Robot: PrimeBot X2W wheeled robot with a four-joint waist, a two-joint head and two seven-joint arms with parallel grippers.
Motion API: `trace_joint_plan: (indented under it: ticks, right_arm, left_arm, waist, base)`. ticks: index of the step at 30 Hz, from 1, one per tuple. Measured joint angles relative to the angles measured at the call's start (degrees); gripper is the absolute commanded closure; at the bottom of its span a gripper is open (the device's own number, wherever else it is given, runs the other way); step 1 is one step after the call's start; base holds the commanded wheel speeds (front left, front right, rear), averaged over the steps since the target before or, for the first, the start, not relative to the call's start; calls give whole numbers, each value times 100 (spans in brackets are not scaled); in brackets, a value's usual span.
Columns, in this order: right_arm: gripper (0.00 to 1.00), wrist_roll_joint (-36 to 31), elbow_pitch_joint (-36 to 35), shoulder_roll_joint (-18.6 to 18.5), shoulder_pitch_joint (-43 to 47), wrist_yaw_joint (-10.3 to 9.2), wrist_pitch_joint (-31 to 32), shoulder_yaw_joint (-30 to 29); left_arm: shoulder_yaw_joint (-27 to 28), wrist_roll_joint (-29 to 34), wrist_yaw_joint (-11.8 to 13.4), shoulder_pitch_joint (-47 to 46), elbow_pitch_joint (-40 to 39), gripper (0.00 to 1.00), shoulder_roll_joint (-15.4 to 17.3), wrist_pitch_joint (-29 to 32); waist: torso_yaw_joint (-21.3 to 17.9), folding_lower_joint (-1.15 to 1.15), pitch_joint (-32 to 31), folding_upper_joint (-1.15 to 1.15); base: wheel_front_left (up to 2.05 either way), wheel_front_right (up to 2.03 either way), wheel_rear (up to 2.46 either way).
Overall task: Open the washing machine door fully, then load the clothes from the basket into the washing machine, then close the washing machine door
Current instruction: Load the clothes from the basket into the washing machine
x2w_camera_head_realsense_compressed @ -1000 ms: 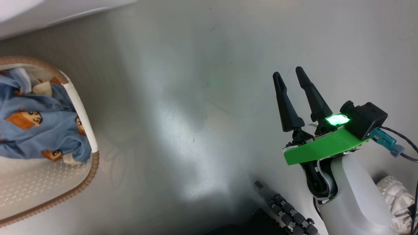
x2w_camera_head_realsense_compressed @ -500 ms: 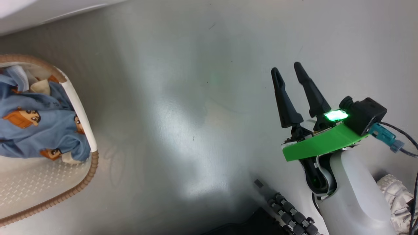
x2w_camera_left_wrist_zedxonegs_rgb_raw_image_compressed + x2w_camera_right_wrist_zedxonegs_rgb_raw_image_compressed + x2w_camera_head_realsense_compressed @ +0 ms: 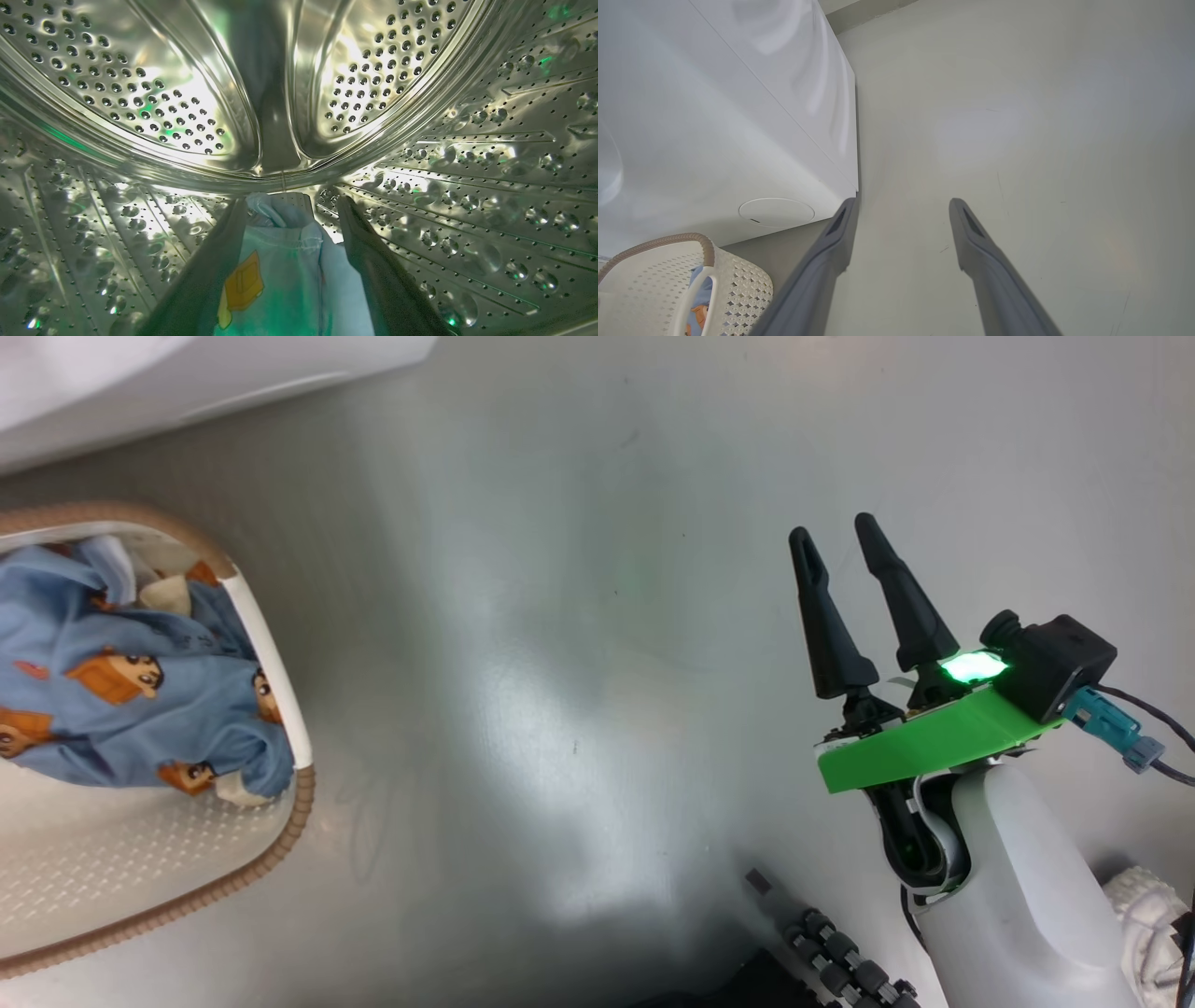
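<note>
My left gripper (image 3: 292,200) is deep inside the washing machine's perforated steel drum (image 3: 154,93), open. A light blue garment (image 3: 280,270) with an orange print lies bunched between its fingers on the drum floor. The cream basket (image 3: 280,831) with a brown rim stands on the floor at the left and holds more blue printed clothes (image 3: 121,709). My right gripper (image 3: 831,527) hangs open and empty over the bare floor, well right of the basket. The right wrist view has the gripper (image 3: 902,200), the washing machine (image 3: 714,116) and the basket (image 3: 738,284). The door is out of view.
The washer's white front edge (image 3: 140,373) runs along the top left, and its round service cap (image 3: 776,212) sits just above the basket. Glossy grey floor (image 3: 560,616) separates the basket and my right arm. My base's dark rollers (image 3: 840,952) and a white textured object (image 3: 1148,915) sit at the bottom right.
The whole head picture has shifted slightly right and down, so the camera moved. Basket and clothes keep their places relative to each other, but the right gripper is slightly closer to them.
</note>
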Motion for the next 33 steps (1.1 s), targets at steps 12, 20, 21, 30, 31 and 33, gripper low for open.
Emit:
trace_joint_plan:
  ticks: [12, 20, 21, 30, 31, 33]
  right_arm:
    - [0, -343, 96, -8, 21, 0, 0, -312]
    - [0, -560, 167, -8, 85, 0, 0, -366]
    - [0, -591, 172, -7, 112, 0, 0, -383]
    - [0, -743, 266, -13, 348, 0, -1, -521]
    - [0, -749, 272, -14, 398, 0, -1, -532]
    - [0, -768, 307, -14, 510, 0, 0, -566]
  left_arm:
    - [86, -242, 126, 1095, -138, 0, -406, -671]
    - [107, -332, 240, 1784, -377, 0, -616, -1106]
    - [100, -332, 241, 1903, -414, 0, -639, -1148]
    - [108, -467, 310, 3001, -732, 0, -829, -1500]
    - [101, -466, 324, 3136, -787, 0, -848, -1553]
    - [101, -490, 342, 3390, -891, 0, -872, -1627]
  waist:
    - [272, 0, -497, 0]
    - [471, 0, -900, 0]
    - [492, 0, -958, 0]
    - [665, 0, -1555, 0]
    - [684, 0, -1626, 0]
    - [723, 0, -1774, 0]
  base:
    - [0, 0, 0]
    - [0, 0, 0]
    - [0, 0, 0]
    - [0, 0, 0]
    - [0, 0, 0]
    - [0, 0, 0]
